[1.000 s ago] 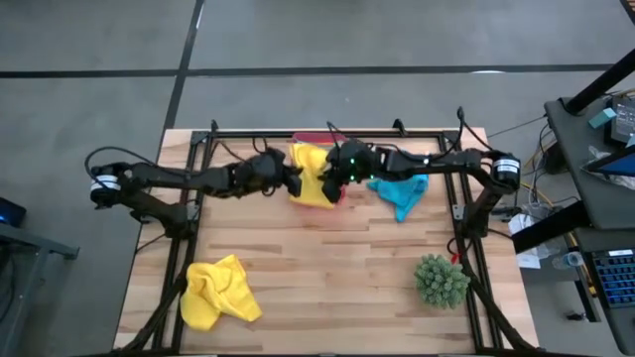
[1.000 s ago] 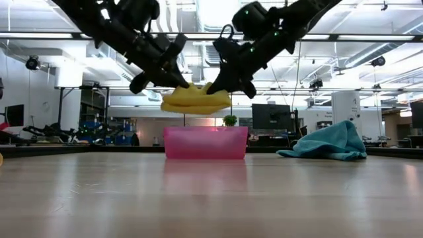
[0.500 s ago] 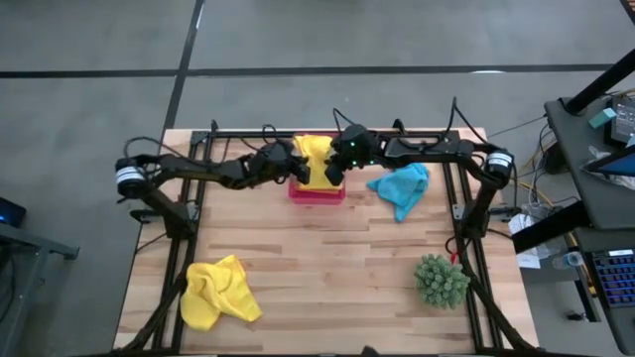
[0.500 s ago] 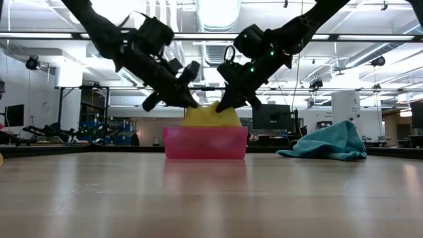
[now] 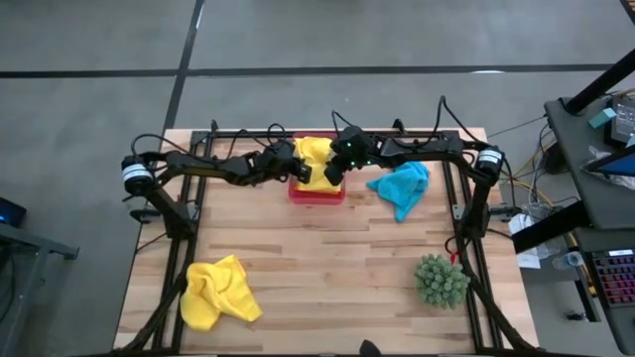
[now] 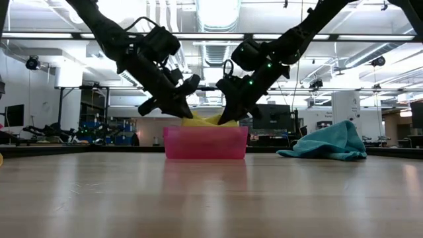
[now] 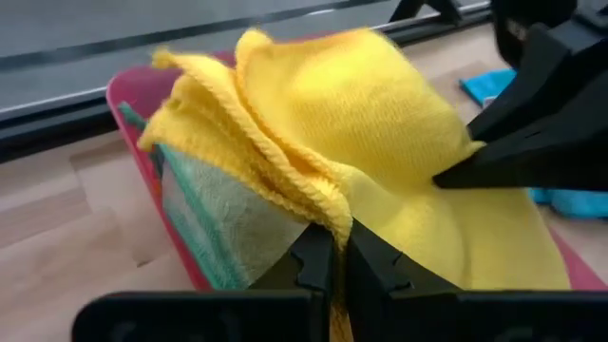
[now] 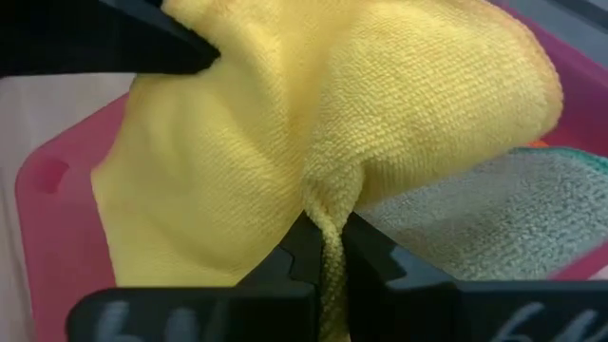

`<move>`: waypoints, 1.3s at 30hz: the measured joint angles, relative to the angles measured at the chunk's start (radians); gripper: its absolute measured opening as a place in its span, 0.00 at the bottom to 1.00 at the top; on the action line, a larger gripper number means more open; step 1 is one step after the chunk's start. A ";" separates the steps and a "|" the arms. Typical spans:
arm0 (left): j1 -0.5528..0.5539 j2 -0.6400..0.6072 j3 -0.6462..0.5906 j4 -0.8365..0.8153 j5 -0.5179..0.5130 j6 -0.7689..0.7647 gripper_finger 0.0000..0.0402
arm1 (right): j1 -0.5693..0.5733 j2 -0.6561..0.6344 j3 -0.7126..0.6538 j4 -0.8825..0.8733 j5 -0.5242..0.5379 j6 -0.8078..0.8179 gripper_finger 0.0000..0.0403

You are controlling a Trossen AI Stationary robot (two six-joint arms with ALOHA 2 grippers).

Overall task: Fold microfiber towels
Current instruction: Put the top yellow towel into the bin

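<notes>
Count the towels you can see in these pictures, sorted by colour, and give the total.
Yellow: 2, one held over the pink tray by the left pincer and right pincer, one crumpled at the table's near left
Turquoise blue: 1
Light green: 1, in the tray
Total: 4

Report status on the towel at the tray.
Left gripper and right gripper both shut on the folded yellow towel, lowering it into the pink tray onto a green towel. Nothing in the way.

A pink tray point(image 5: 316, 192) and spiky green plant point(image 5: 441, 280) sit well apart.
</notes>
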 joint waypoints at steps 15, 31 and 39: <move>0.022 -0.004 0.000 -0.013 -0.005 0.032 0.23 | -0.003 -0.008 0.010 -0.051 0.057 0.024 0.26; -0.009 -0.075 -0.001 -0.010 0.157 0.317 0.29 | -0.007 -0.010 0.195 -0.346 0.141 -0.178 0.31; -0.033 -0.038 -0.002 0.000 0.229 0.428 0.14 | -0.038 -0.011 0.203 -0.216 0.015 -0.289 0.08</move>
